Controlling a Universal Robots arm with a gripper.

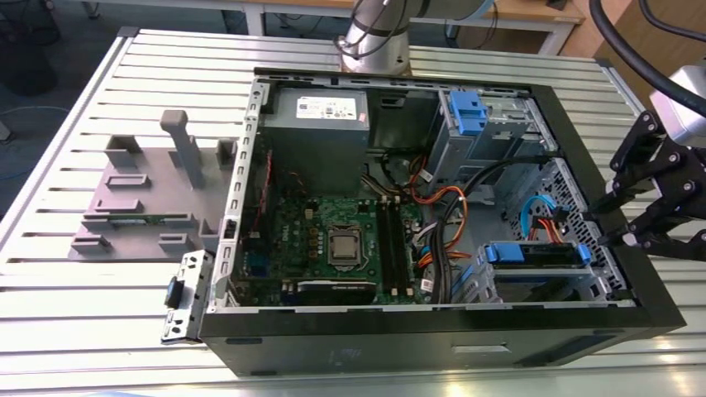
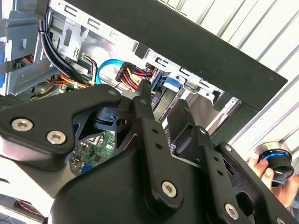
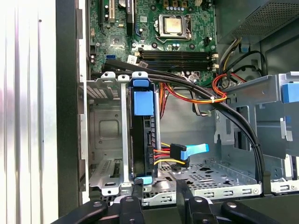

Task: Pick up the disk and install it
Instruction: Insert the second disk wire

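The disk sits in the drive cage at the front corner of the open computer case, on the exterior view's right, its blue bracket facing up. In the first wrist view the disk stands edge-on in the cage slot, with a blue-tabbed cable plug at its side. My gripper hovers over the case's rim next to that cage. In the first wrist view my gripper is open, a finger on each side of the disk's near end and apart from it. In the second wrist view the gripper holds nothing.
The black case lies open on a slatted metal table. Black cables arc over the cage. A second blue-bracketed bay is at the back. A grey stand is on the exterior view's left. A hand holds a blue-ringed knob.
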